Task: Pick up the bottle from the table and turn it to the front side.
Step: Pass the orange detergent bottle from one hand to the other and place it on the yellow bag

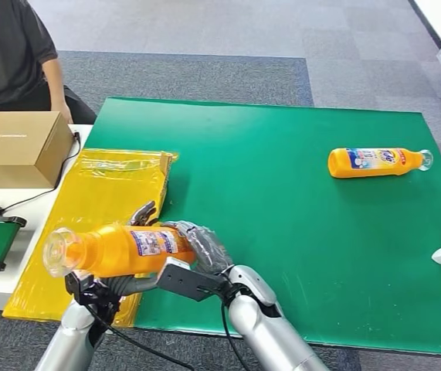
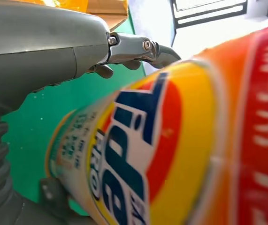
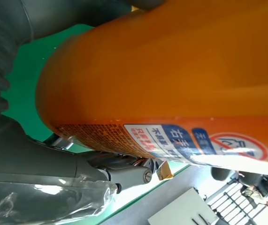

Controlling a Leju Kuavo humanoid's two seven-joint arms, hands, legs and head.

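Currently both hands hold the orange bottle (image 1: 119, 249) lying sideways above the counter's (image 1: 276, 232) near-left edge: left hand (image 1: 98, 287) under the neck end, right hand (image 1: 203, 247) wrapped round the base, fingers (image 3: 132, 174) closed on it. Back label faces up; best to roll it slowly, keeping one firm grip while regrasping.

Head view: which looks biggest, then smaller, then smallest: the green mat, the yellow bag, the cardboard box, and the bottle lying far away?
1. green mat
2. yellow bag
3. cardboard box
4. far bottle

The far bottle probably matches the held bottle, which looks bigger because it is nearer the camera.
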